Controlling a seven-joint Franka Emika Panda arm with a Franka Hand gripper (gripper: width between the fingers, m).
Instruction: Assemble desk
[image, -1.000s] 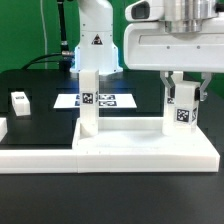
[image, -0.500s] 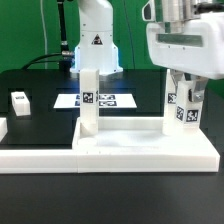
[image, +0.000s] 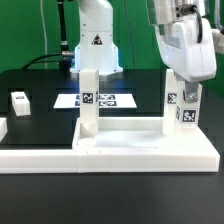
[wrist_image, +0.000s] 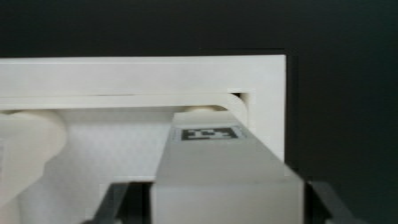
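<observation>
The white tabletop (image: 130, 143) lies flat on the black table with its rims up. One square leg (image: 88, 100) stands upright at its corner toward the exterior view's left. A second tagged leg (image: 181, 112) stands upright at the corner toward the exterior view's right, and my gripper (image: 183, 92) is shut on its upper part from above. In the wrist view this leg (wrist_image: 217, 165) fills the gap between my dark fingers (wrist_image: 128, 205), its tag facing the camera, with the tabletop (wrist_image: 107, 85) behind it.
A low white rail (image: 35, 155) runs along the front and the exterior view's right of the tabletop. A small white tagged piece (image: 20, 101) lies on the table at the exterior view's left. The marker board (image: 97, 99) lies behind the legs, before the robot base (image: 95, 40).
My hand has turned about the upright leg's axis, its body swinging toward the exterior view's right. The leg has stayed standing at the same corner.
</observation>
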